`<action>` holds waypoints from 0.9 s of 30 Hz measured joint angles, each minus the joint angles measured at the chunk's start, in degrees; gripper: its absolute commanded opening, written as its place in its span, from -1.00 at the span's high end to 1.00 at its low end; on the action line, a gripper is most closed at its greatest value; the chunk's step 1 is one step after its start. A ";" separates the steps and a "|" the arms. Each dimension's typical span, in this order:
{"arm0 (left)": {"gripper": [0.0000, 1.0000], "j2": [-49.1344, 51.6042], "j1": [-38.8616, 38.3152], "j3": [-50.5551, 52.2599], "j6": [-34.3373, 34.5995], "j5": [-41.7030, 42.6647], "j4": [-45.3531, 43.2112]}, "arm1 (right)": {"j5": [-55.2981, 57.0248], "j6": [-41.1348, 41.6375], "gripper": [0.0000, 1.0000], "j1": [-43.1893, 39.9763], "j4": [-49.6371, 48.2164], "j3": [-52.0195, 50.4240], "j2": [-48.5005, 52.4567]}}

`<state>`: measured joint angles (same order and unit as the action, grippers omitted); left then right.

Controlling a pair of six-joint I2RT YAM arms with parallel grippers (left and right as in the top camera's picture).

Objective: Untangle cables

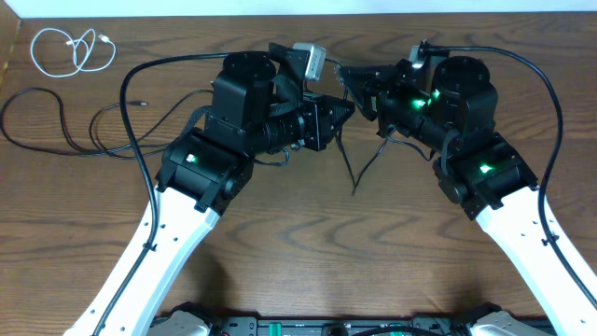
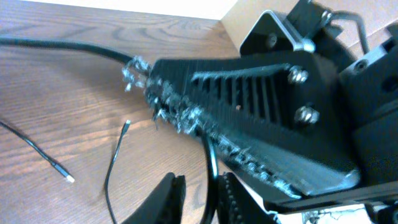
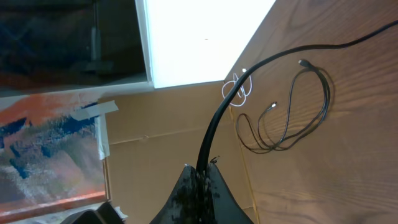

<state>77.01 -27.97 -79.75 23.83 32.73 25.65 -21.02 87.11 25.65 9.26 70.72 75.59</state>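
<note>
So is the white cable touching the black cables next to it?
Apart. The overhead view shows a clear strip of bare wood between the white cable and the black cables below it in the picture.

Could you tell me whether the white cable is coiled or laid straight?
Coiled: the white cable lies in loose overlapping loops.

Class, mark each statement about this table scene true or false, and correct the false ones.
1. The white cable lies in loops near the table's far left corner. True.
2. The right gripper is closed on a black cable. True.
3. The left gripper holds the white cable. False: the white cable lies alone, far from both grippers.
4. The table is bare metal. False: it is brown wood.
5. Every black cable is lifted off the table. False: loose black cables lie on the wood at the left.
</note>
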 measured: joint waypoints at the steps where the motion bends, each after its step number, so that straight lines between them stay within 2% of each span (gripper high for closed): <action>1: 0.84 0.00 0.00 0.00 0.09 0.00 -0.22 | 0.00 0.00 0.97 0.00 0.13 0.00 0.00; 8: 0.85 0.00 -0.02 0.00 -0.09 -0.02 -0.17 | 0.00 -1.14 0.96 0.00 0.68 0.00 0.00; 13: 0.85 0.00 -0.02 0.00 0.33 -0.07 0.57 | 0.04 -5.70 0.97 -0.70 1.84 0.02 0.00; 23: 0.85 -5.70 0.00 0.15 0.35 -1.79 5.92 | 3.23 -13.70 0.95 -9.84 14.21 0.09 0.04; 27: 0.85 -8.31 0.00 0.15 0.33 -3.10 8.90 | 3.87 -15.15 0.76 -11.37 17.55 0.09 0.04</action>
<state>68.71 -27.97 -79.59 24.16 29.63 34.54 -17.15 71.96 14.28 26.81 70.81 75.64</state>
